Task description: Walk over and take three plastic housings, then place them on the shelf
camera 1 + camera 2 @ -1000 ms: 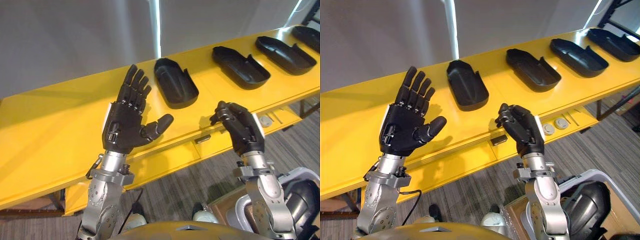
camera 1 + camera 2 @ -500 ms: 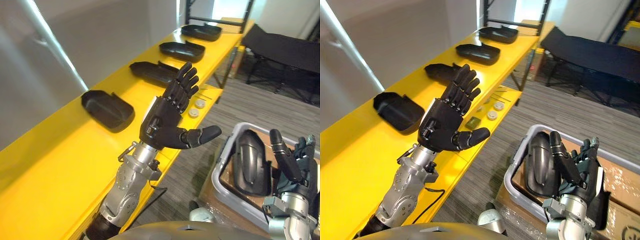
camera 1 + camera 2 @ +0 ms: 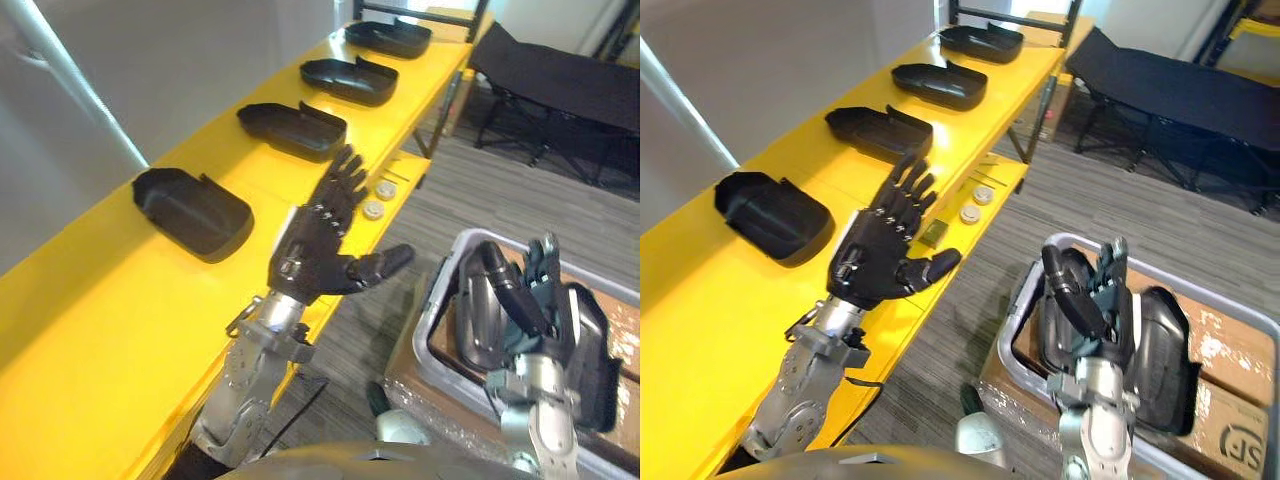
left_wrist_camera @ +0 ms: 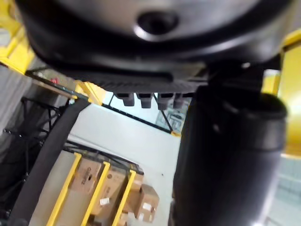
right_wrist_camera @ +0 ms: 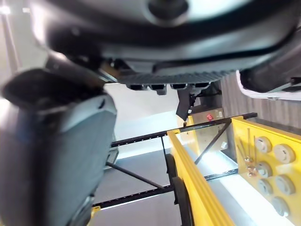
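Two black plastic housings (image 3: 1162,345) lie side by side in the grey bin (image 3: 1013,322), with their long axes running away from me. My right hand (image 3: 1092,300) is raised over the half of the bin nearer the shelf, in line with the housing on that side. Its fingers are straight and point forward, about level, the thumb is out, and it holds nothing. I cannot tell how high it stands above that housing.

The pick lies beneath and just ahead of those fingers, so I judge this hand the one to take it. It should turn palm down and close across the housing's short width, not along its length.

My left hand (image 3: 318,255) is well away from the bin, out over the edge of the yellow shelf (image 3: 90,330), with fingers straight, thumb out, and empty. Farther from the bin, four more housings (image 3: 195,212) sit in a row on the shelf top, each roughly crosswise to its length. The bin seems to rest on a cardboard box (image 3: 402,375).
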Controlling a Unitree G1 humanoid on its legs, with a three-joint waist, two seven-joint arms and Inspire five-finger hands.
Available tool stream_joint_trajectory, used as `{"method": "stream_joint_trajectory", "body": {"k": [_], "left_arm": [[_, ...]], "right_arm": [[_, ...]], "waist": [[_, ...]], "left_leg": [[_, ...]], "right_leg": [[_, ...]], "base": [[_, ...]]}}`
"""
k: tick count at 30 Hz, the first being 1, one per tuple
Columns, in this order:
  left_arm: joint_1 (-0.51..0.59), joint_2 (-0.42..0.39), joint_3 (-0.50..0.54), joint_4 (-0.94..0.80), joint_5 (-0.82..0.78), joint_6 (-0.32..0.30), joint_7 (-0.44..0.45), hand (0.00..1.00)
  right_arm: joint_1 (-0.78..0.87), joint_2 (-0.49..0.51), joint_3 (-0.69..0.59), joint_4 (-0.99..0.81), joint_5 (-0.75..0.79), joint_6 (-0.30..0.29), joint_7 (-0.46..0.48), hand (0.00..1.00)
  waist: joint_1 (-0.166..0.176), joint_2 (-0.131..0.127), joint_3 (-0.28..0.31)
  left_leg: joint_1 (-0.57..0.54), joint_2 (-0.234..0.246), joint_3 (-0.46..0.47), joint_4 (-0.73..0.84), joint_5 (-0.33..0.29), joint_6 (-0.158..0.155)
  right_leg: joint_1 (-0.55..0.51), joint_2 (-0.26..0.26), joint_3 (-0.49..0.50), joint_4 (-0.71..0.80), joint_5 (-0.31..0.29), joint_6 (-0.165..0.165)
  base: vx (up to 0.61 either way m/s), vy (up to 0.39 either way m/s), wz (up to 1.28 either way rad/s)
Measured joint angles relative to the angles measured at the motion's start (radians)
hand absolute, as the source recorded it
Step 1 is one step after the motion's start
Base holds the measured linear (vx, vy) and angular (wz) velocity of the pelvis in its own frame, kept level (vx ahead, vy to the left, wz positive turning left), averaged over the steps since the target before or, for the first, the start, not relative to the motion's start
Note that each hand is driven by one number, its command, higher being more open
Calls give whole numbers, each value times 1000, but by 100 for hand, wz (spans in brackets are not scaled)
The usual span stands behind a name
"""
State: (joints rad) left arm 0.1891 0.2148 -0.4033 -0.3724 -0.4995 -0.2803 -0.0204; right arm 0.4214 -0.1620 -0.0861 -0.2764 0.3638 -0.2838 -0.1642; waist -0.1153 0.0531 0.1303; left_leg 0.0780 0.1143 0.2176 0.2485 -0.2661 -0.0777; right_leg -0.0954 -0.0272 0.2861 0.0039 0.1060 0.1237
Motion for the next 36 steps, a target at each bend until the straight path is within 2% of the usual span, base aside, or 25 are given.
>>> {"method": "stream_joint_trajectory", "body": {"k": [1, 2, 5, 7, 10, 12, 14, 16, 17, 19, 21, 22, 23, 25, 26, 27, 28, 29, 30, 31, 32, 33, 34, 35, 36], "left_arm": [[26, -2, 27, -9, -1, 0, 6, 100], [36, -4, 39, -12, -1, -1, 5, 100], [51, -2, 45, -13, 0, -7, -14, 100], [49, -2, 22, -22, -1, -30, -15, 100], [26, -4, -30, -62, 0, -55, -17, 100], [2, -8, -51, -73, 0, -73, -28, 100], [0, -12, -54, -83, -2, -81, -53, 100], [17, -11, -52, -86, 0, -90, -71, 100], [19, -8, -51, -85, 1, -87, -70, 100], [15, -7, -39, -85, 1, -87, -70, 100], [12, -2, 13, -78, 0, -85, -69, 100], [8, 2, 49, -63, 0, -85, -66, 100], [7, 1, 64, -55, 0, -85, -64, 100], [12, 2, 126, -23, -8, -84, -49, 100], [22, 0, 153, -14, -13, -81, -42, 100], [29, 0, 166, -12, -14, -79, -39, 100], [39, 3, 191, -12, -14, -78, -33, 100], [44, -1, 196, -5, -15, -70, -30, 100], [65, -26, 191, -1, -15, -50, -23, 100], [83, -40, 165, -1, -17, -38, -21, 100], [90, -48, 153, -1, -21, -32, -20, 100], [90, -67, 139, -2, -21, -21, -10, 100], [81, -77, 143, 0, -20, -22, 11, 100], [74, -80, 144, 5, -18, -21, 22, 100], [55, -85, 143, 20, -22, -21, 35, 100]], "right_arm": [[-23, -10, 4, 27, 0, -12, -1, 100], [-34, -11, 10, 42, 0, -18, -1, 100], [-22, 8, 52, 84, -1, -19, -47, 100], [-10, 13, 96, 84, -3, -19, -62, 100], [9, 26, 106, 84, -6, -25, -74, 100], [21, 56, 86, 83, -6, -44, -87, 100], [63, 99, 70, 68, 5, -80, -83, 100], [89, 113, 74, 45, 60, -96, -41, 100], [93, 116, 83, 39, 86, -97, -27, 100], [74, 113, 110, 38, 95, -97, -8, 100], [5, 92, 172, 62, 82, -97, -12, 100], [-58, 82, 208, 108, 52, -97, -26, 100], [-93, 81, 225, 138, 33, -97, -41, 100], [-199, 83, 281, 235, -9, -87, -93, 100], [-223, 84, 299, 250, -21, -64, -102, 100], [-229, 85, 305, 253, -27, -53, -102, 100], [-232, 89, 315, 254, -41, -36, -99, 100], [-231, 86, 314, 261, -44, -26, -97, 100], [-219, 67, 301, 264, -43, -6, -91, 100], [-187, 43, 278, 264, -41, 1, -83, 100], [-173, 33, 266, 264, -40, 7, -76, 100], [-160, -1, 242, 265, -29, 14, -55, 100], [-150, -21, 223, 269, -7, 18, -36, 100], [-144, -24, 213, 268, 1, 18, -27, 100], [-135, -28, 195, 268, 3, 18, -15, 100]], "waist": [[5, 10, 7], [7, 15, 13], [30, 11, 21], [34, 6, 25], [38, 5, 43], [47, 5, 63], [57, -14, 88], [74, -34, 101], [74, -31, 106], [84, -43, 97], [85, -35, 96], [88, -36, 85], [92, -39, 78], [134, -52, 61], [149, -62, 55], [155, -62, 53], [165, -78, 42], [164, -70, 37], [160, -43, 21], [138, -32, 15], [123, -27, 14], [98, -9, 18], [69, -17, 21], [57, -21, 19], [44, -11, 22]], "left_leg": [[-4, 2, -49, 31, -31, 0], [-5, 3, -57, 45, -48, 2], [-13, -1, -38, 78, -69, 16], [-23, -2, -44, 98, -75, 23], [-56, -1, -66, 193, -111, 31], [-49, 1, -74, 250, -135, 35], [-20, 0, -45, 279, -157, 46], [-16, 0, 4, 296, -167, 60], [-17, 2, 29, 280, -151, 74], [-16, 7, 73, 246, -118, 78], [-25, 44, 99, 205, -71, 66], [-40, 65, 103, 182, -41, 51], [-51, 76, 106, 173, -26, 44], [-86, 132, 132, 152, 24, -2], [-94, 165, 143, 154, 43, -35], [-99, 181, 149, 155, 52, -52], [-114, 218, 163, 163, 71, -86], [-122, 244, 164, 163, 86, -106], [-116, 294, 163, 128, 126, -120], [-90, 320, 165, 79, 175, -125], [-75, 329, 166, 56, 200, -122], [-57, 357, 168, 40, 239, -118], [-55, 376, 164, 58, 301, -107], [-67, 388, 154, 83, 323, -81], [-105, 414, 128, 132, 371, -35]], "right_leg": [[0, 11, 16, 3, 1, 1], [0, 15, 22, 6, 1, 2], [-2, 6, 27, 13, 2, 4], [-7, -3, 14, 24, -7, 6], [-58, 0, -14, 186, -82, 13], [-77, 13, -33, 290, -106, 9], [-78, 6, -57, 347, -112, 11], [-78, -36, -157, 314, -118, 8], [-89, -91, -255, 313, -123, -4], [-115, -148, -343, 368, -133, -23], [-106, -207, -411, 524, -179, -92], [-96, -256, -437, 597, -198, -119], [-87, -282, -442, 620, -199, -121], [-26, -379, -451, 608, -191, -119], [19, -416, -452, 550, -178, -113], [39, -427, -453, 495, -145, -121], [70, -422, -450, 370, -5, -133], [83, -386, -450, 356, -52, -68], [67, -342, -483, 361, -109, 5], [60, -320, -512, 394, -160, 78], [51, -317, -527, 430, -181, 105], [-12, -309, -532, 542, -204, 95], [-29, -302, -565, 527, -261, 61], [-8, -294, -588, 504, -302, 58], [8, -271, -603, 475, -331, 49]], "base": [[35, 91, -68], [34, 125, -39], [18, 108, -11], [8, 61, 18], [-21, 50, 22], [-91, 43, -1], [-189, 49, -31], [-298, 32, -60], [-359, 33, -75], [-228, -11, -60], [-110, -115, -45], [-49, -205, -32], [-58, -318, -40], [-49, -410, -59], [-28, -471, -58], [-20, -418, -68], [-22, -561, -58], [-31, -573, -74], [-8, -642, -52], [11, -499, -42], [27, -467, -26], [-54, -446, -40], [-83, -445, -46], [-71, -512, -44], [7, -544, -18]]}}
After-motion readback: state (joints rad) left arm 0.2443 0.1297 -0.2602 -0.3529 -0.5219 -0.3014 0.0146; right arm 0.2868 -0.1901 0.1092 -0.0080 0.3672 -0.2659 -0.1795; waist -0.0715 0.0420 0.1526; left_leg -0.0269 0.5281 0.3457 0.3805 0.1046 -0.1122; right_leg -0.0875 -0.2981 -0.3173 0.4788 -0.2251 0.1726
